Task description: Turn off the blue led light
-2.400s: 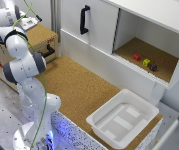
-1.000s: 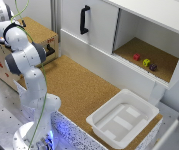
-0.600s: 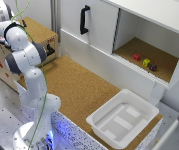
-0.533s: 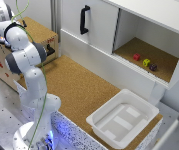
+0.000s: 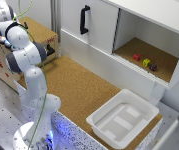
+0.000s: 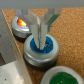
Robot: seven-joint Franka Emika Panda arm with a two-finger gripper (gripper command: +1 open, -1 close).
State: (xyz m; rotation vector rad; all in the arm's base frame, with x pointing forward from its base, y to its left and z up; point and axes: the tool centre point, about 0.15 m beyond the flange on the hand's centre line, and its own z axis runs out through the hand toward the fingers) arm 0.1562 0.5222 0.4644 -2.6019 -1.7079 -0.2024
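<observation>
blue led light in both views

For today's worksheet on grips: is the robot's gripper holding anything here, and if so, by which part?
Nothing is held. In the wrist view the gripper, fingers close together, is at the top of the round blue button light in its metal ring, not clamped around it.

A white tray sits on my cork desk. Three small blocks lie in the open cabinet. Its black handle stands upright.
</observation>
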